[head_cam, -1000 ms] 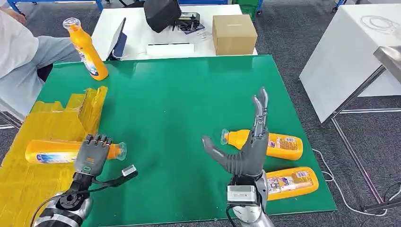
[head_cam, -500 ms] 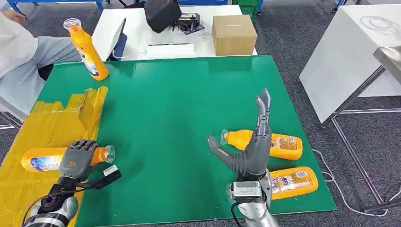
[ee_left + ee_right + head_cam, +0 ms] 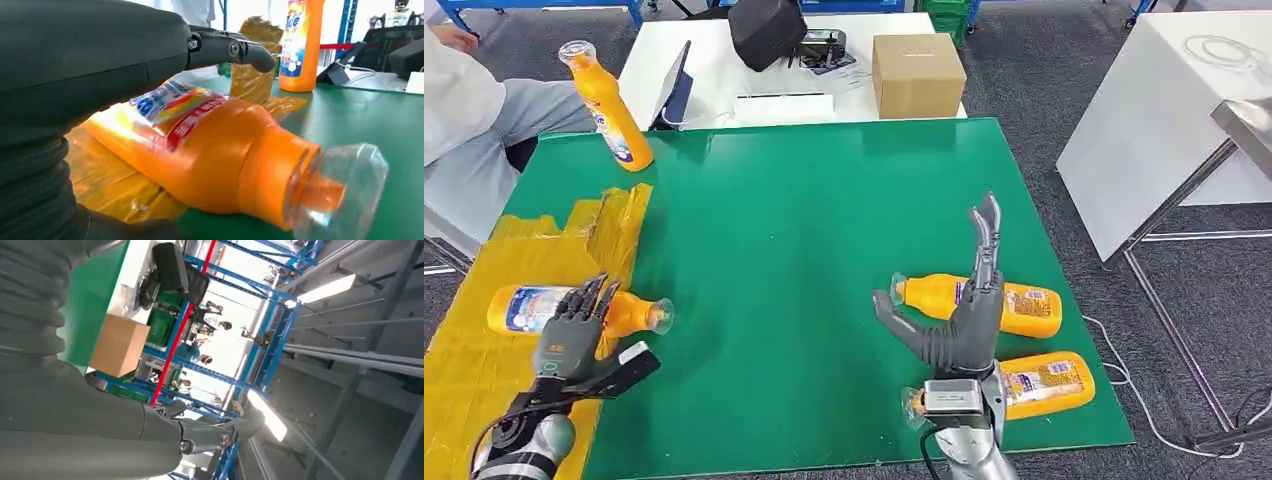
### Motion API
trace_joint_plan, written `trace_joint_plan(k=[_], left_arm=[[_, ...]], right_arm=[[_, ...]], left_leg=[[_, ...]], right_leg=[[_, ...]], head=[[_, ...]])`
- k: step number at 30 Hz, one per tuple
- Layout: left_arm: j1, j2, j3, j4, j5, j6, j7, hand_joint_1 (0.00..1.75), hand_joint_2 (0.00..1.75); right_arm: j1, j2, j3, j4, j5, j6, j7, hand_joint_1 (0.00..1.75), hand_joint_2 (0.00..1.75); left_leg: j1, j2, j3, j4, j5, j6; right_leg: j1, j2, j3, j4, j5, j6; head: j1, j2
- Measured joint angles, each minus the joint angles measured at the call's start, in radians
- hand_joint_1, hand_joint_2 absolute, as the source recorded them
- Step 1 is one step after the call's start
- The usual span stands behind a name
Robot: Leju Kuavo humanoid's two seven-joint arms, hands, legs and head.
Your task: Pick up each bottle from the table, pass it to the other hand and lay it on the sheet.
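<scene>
Head view: at lower left the left hand (image 3: 574,330), fingers spread and holding nothing, hovers over a bottle (image 3: 544,308) lying on the yellow sheet (image 3: 484,380). Lower right, the right hand (image 3: 959,315) stands spread above two lying bottles (image 3: 1019,308).

Left wrist view: the bottle's clear cap (image 3: 345,190) overhangs the green table (image 3: 380,115).

Right wrist view: a cardboard box (image 3: 119,346) at left.

Table (image 3: 804,250): sheet (image 3: 484,350) covers its near-left part. One bottle (image 3: 574,310) lies on the sheet's right edge, cap end over the table beyond it; left hand (image 3: 574,330) just in front of it, fingers apart, not gripping. Upright bottle (image 3: 609,105) stands at far-left corner, behind the sheet. Two bottles lie near-right: farther bottle (image 3: 984,300) behind nearer bottle (image 3: 1034,385), close but apart. Right hand (image 3: 959,310) raised in front of the farther one. Cardboard box (image 3: 917,72) on the white table (image 3: 714,50) behind.
</scene>
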Motion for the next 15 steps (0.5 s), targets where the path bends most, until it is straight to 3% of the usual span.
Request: trace_joint_plan(k=[4,9,12,15], left_arm=[[0.052,-0.028,0.027,-0.066,0.114,0.019,-0.103,0.00,1.75],[0.084,-0.050,0.044,-0.122,0.161,0.019,-0.138,0.00,1.75],[0.128,-0.078,0.047,-0.242,0.457,0.004,-0.249,0.00,1.75],[0.173,-0.100,0.025,-0.443,0.772,-0.069,-0.266,0.00,1.75]], right_arm=[[0.000,0.000,-0.003,0.003,0.002,0.005,0.002,0.00,1.75],[0.000,0.000,-0.005,0.005,0.005,0.007,0.005,0.00,1.75],[0.000,0.000,-0.005,0.005,0.015,0.012,0.011,0.00,1.75],[-0.005,0.000,-0.005,0.007,0.095,-0.011,0.045,0.00,1.75]], left_leg=[[0.000,0.000,-0.001,0.000,0.000,0.000],[-0.001,0.000,-0.002,0.000,0.000,0.000],[0.000,0.000,-0.003,0.000,0.000,0.000],[0.000,0.000,-0.003,0.000,0.000,0.000]], right_leg=[[0.000,0.000,-0.001,0.000,0.000,0.000],[-0.001,0.000,-0.002,0.000,0.000,0.000],[0.000,0.000,-0.003,0.000,0.000,0.000],[0.000,0.000,-0.003,0.000,0.000,0.000]], head=[[0.000,0.000],[0.000,0.000],[0.001,0.000],[0.000,0.000]])
